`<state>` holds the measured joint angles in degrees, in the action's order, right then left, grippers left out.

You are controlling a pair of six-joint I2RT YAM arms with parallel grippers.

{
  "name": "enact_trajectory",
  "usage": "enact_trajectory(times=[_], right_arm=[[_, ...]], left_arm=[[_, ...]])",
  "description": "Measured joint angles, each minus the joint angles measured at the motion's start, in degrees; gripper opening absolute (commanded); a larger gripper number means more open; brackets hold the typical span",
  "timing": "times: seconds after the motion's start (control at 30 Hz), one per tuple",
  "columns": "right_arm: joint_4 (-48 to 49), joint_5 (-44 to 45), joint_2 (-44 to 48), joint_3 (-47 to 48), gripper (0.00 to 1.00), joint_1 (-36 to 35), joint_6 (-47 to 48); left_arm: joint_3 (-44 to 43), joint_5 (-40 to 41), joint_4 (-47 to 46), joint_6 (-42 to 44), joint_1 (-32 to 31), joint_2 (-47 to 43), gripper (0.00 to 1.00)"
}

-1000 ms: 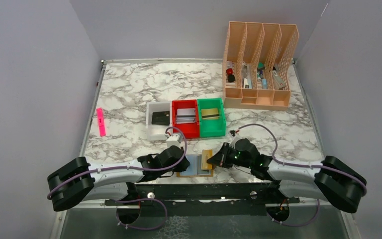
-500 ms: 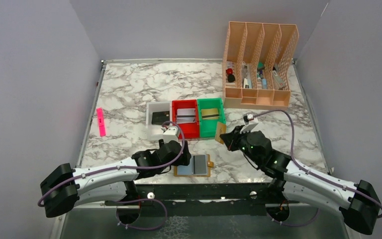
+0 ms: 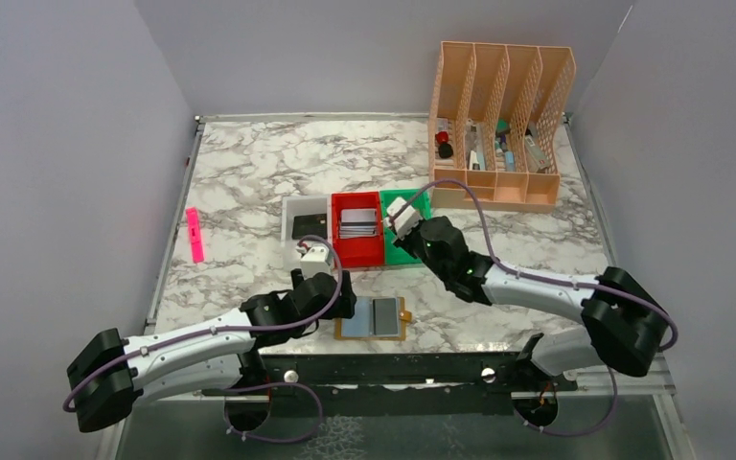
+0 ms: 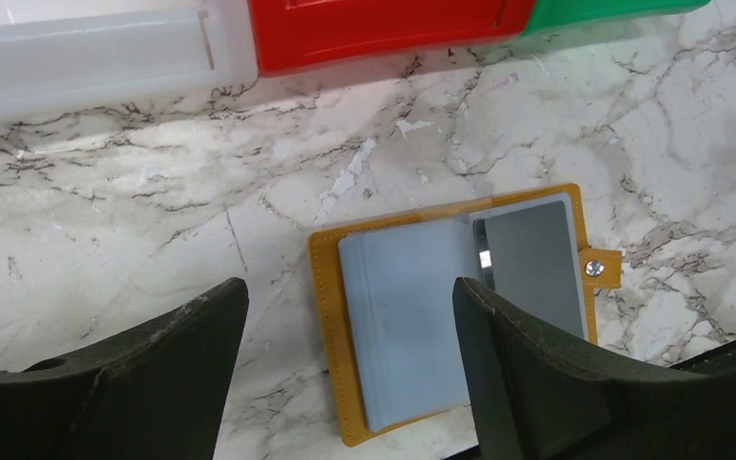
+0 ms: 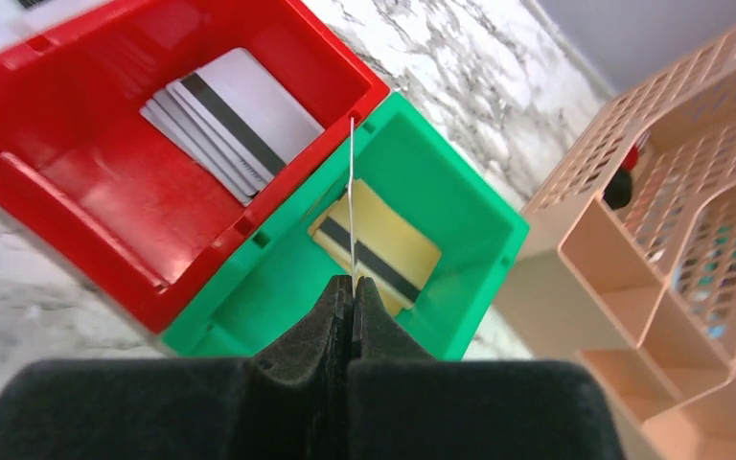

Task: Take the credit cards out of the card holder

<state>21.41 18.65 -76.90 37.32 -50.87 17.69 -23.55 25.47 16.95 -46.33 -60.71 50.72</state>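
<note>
The tan card holder (image 3: 374, 318) lies open near the table's front edge, showing a pale blue sleeve stack (image 4: 412, 316) and a grey card (image 4: 532, 264) in its right panel. My left gripper (image 4: 345, 287) hovers just above it, open, with nothing between its fingers; from above, the left gripper (image 3: 340, 297) sits at the holder's left side. My right gripper (image 5: 352, 283) is shut on a thin card (image 5: 352, 192) seen edge-on, held upright over the green bin (image 5: 278, 287). A yellow card (image 5: 383, 240) lies in that bin.
The red bin (image 3: 356, 251) holds several white cards (image 5: 225, 120). Beside it, the white bin (image 3: 292, 251) holds a dark card. A peach file organiser (image 3: 498, 125) stands at the back right. A pink strip (image 3: 195, 235) lies at the left edge.
My right arm has carried the card from the holder up and back to above the green bin. My left gripper has opened and drawn slightly left of the holder.
</note>
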Motion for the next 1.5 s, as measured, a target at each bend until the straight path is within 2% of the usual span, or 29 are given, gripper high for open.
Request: enact_trajectory(times=[0.17,0.4,1.23,1.4,1.5], right_arm=[[-0.70,0.48,-7.85,4.72,0.01,0.00,12.20],[-1.40,1.25,-12.20,5.46,0.01,0.00,20.52],[0.63,3.80,-24.35,10.64,0.02,5.25,27.41],[2.40,3.80,-26.67,11.06,0.10,5.25,28.74],[2.75,3.80,-27.34,11.06,0.26,5.25,28.89]], left_arm=[[3.17,-0.11,0.46,-1.27,0.00,-4.13,0.82],[3.76,-0.09,1.64,-1.68,0.02,-9.22,0.82],[4.28,-0.11,2.60,-2.12,0.00,-11.34,0.82],[4.28,-0.11,2.60,-2.12,0.00,-11.32,0.82],[4.28,-0.11,2.62,-2.14,0.00,-11.28,0.82]])
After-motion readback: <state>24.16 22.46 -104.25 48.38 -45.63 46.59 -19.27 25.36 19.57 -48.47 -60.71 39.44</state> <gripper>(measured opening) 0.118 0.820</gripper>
